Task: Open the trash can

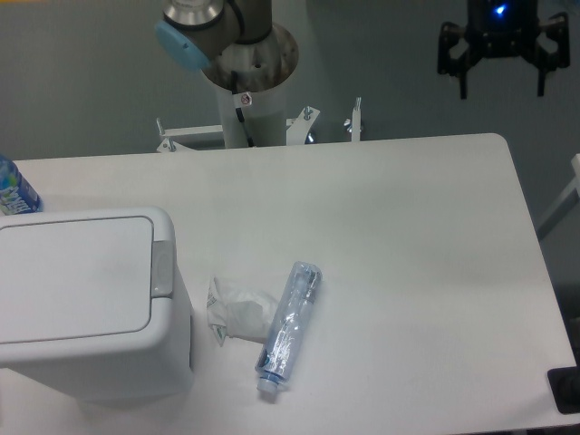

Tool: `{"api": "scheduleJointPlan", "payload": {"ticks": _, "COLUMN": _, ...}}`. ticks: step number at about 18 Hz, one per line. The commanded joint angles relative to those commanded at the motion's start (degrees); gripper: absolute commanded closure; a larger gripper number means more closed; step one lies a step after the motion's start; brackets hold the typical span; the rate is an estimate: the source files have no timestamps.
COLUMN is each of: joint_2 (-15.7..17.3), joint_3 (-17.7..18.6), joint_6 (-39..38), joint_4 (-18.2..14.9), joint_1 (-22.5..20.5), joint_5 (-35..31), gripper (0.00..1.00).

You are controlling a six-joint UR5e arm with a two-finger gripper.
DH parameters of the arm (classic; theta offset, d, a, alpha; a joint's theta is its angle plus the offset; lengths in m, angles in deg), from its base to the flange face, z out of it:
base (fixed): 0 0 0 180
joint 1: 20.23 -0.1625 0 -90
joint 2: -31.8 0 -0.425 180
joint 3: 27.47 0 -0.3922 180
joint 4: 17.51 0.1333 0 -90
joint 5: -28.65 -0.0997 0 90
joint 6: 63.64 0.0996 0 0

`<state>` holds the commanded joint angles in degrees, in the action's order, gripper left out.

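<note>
The fixed camera shows the large boxy white plastic trash can (86, 304) standing at the near left corner of the white table (390, 236), its flat rectangular lid down. Just right of it lies a crumpled white wrapper (236, 311), touching a clear crushed plastic bottle (290, 324). The black two-finger gripper (503, 83) hangs high at the far right, well apart from the can, its fingers spread apart and holding nothing.

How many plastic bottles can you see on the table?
2. One clear crushed bottle lies beside the crumpled wrapper, right of the trash can. Another, blue-labelled bottle peeks in at the left edge behind the can, mostly cut off. Others may be hidden.
</note>
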<state>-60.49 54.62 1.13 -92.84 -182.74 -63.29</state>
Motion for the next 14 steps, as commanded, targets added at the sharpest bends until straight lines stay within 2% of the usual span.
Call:
{"api": "scheduleJointPlan", "payload": {"ticks": 10, "joint_2": -0.4, "joint_3": -0.4, "joint_6": -1.8, "joint_4": 0.5, "joint_1": 0.1, "joint_5": 1.3, "gripper": 0.0}}
{"api": "scheduleJointPlan", "payload": {"ticks": 13, "joint_2": -1.7, "joint_3": -1.1, "joint_6": -9.2, "joint_4": 1.0, "joint_1": 1.0, "joint_5": 5.2, "gripper": 0.0}}
{"api": "scheduleJointPlan", "payload": {"ticks": 14, "joint_2": -2.1, "joint_3": -1.2, "joint_6": -12.2, "joint_4": 2.4, "joint_1": 1.3, "joint_5": 6.6, "gripper": 0.0}}
